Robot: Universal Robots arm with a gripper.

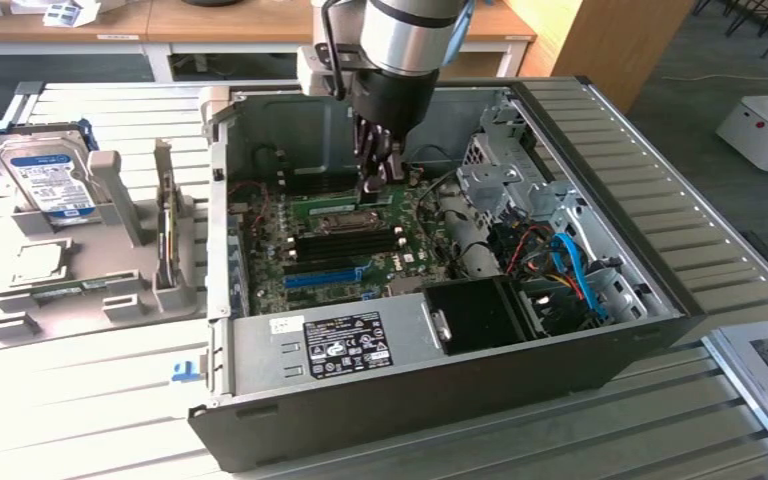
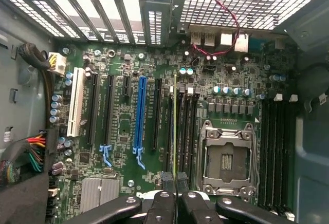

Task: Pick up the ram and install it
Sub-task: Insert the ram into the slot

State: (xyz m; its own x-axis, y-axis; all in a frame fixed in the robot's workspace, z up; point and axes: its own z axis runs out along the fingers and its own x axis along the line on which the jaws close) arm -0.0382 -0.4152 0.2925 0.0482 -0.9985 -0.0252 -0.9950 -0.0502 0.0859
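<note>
Ram (image 2: 175, 126) is in the gripper (image 2: 175, 182), down inside the open case (image 1: 558, 370). The fingers are pressed almost together, pinching the stick by one long edge. From the wrist camera I see it edge-on, as a thin yellow-green line running straight out from between the fingertips.

Key relation: the stick's long axis runs parallel to the black memory slots (image 2: 186, 131) beside the processor socket (image 2: 226, 157). The line lies over that bank, on the side toward the blue card slot (image 2: 140, 116). I can't tell from this angle whether it's centred on one slot or sits between two. The second slot bank (image 2: 272, 152), on the far side of the socket, looks empty.

In the exterior view the gripper (image 1: 379, 178) is over the motherboard (image 1: 331, 212), with the stick hanging below the fingers and its free edge still well above the board. It's not touching a slot; no seating visible, so I judge it not yet installed.

The hard drive (image 1: 44, 180) stands in the grey rack (image 1: 84, 300) at the exterior view's left, well apart from the arm.
</note>
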